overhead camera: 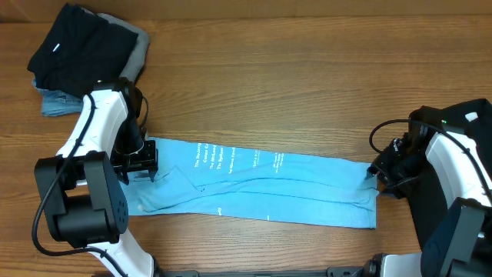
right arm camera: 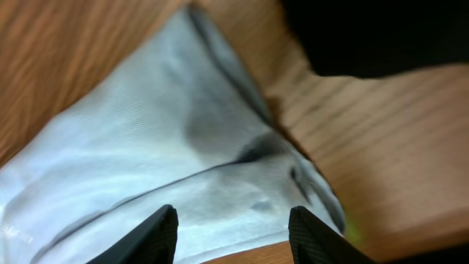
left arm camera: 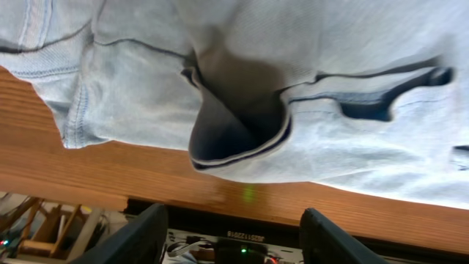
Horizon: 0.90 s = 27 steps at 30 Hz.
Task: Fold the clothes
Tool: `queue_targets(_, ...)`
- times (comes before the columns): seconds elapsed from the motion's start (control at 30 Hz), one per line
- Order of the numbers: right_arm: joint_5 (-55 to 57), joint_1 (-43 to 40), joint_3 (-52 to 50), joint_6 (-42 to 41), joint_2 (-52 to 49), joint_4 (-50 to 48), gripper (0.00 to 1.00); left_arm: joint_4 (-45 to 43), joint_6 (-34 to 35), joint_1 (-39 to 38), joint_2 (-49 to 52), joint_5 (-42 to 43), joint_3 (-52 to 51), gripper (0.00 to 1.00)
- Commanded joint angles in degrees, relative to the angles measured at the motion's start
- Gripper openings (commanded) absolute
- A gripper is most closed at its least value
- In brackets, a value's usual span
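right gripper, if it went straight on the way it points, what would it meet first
The right gripper would first meet the light blue T-shirt end just ahead of it; depth is hard to judge.

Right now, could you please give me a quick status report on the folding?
Left gripper and right gripper both open, one at each end. Light blue T-shirt flat in a long folded strip. Black garment piled aside, not in the way.
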State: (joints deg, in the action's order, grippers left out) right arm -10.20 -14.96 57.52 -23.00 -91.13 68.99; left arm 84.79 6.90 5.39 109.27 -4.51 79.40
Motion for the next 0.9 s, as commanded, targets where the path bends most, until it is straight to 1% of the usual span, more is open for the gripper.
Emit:
queue_targets(0.0, -3.76, 0.13, -0.20, 3.56, 0.15, -0.33, 0.50, 0.22, -1.70, 0.22, -1.07, 3.23, 3.06, 0.57)
queue_targets(0.07, -3.30, 0.22, -0.59, 3.45, 0.15, -0.07, 0.45, 0.28, -2.80, 0.17, -1.09, 5.70, 4.39, 0.54)
queue_targets(0.1, -2.32, 0.22, -1.29, 2.25, 0.15, -0.17, 0.43, 0.37, -3.21, 0.15, -1.11, 6.97, 5.11, 0.53)
queue_targets(0.17, 0.92, 0.20, -3.34, -2.89, 0.15, -0.68, 0.41, 0.42, -4.81, 0.17, -1.51, 10.56, 6.71, 0.52)
queue_targets(0.23, 0.81, 0.20, -5.49, -4.33, 0.15, -2.08, 0.38, 0.13, -5.53, 0.17, -2.60, 12.85, 8.11, 0.52)
queue_targets(0.4, -1.64, 0.22, -9.33, -4.31, 0.15, -5.73, 0.37, -1.66, -7.41, 0.17, -6.25, 14.88, 10.10, 0.53)
queue_targets(0.43, -1.66, 0.22, -9.75, -4.39, 0.15, -5.97, 0.34, -2.10, -7.41, 0.17, -7.13, 14.88, 10.10, 0.53)
queue_targets(0.47, -1.64, 0.22, -9.94, -4.90, 0.15, -5.97, 0.28, -2.38, -7.39, 0.17, -8.09, 14.88, 10.10, 0.53)
queue_targets(0.53, -1.64, 0.20, -9.79, -4.98, 0.17, -5.46, 0.09, -2.36, -7.37, 0.17, -9.77, 14.86, 10.10, 0.53)
queue_targets(0.57, -1.46, 0.13, -9.53, -4.98, 0.17, -5.01, 0.04, -2.23, -7.37, 0.17, -10.47, 14.82, 10.08, 0.53)
queue_targets(0.77, -1.25, -0.94, -5.38, -4.92, 0.76, 3.15, 0.04, -0.44, -7.30, 0.17, -12.24, 14.62, 9.77, 0.52)
queue_targets(0.87, -1.22, -0.92, -4.94, -4.94, 1.97, 5.33, 0.04, -0.87, -6.82, 0.17, -12.24, 14.49, 8.28, 0.53)
